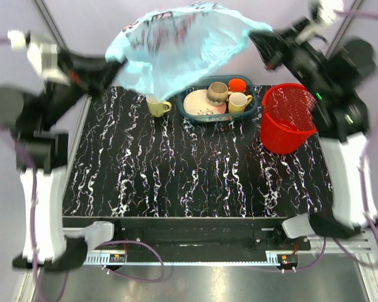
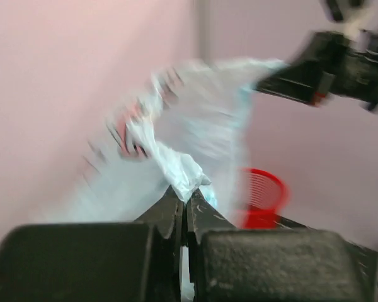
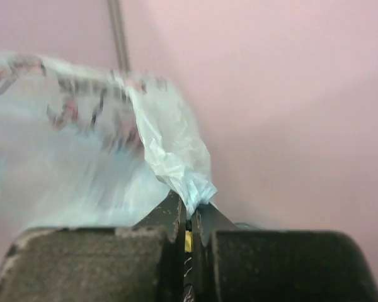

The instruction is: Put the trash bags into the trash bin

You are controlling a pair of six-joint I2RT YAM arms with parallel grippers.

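We hold the trash bag (image 1: 176, 47) aloft, left gripper (image 2: 186, 200) and right gripper (image 3: 188, 211) each pinched shut on an edge. The trash bin (image 1: 280, 135) waits, nothing inside yet.

Bag (image 1: 176, 47) stretched between left gripper (image 1: 116, 63) and right gripper (image 1: 255, 38) above the table's (image 1: 195, 176) far side — bin (image 1: 288, 116) at right, tray (image 1: 217, 119) just left of it.

Bright, even light; heavy motion blur throughout.
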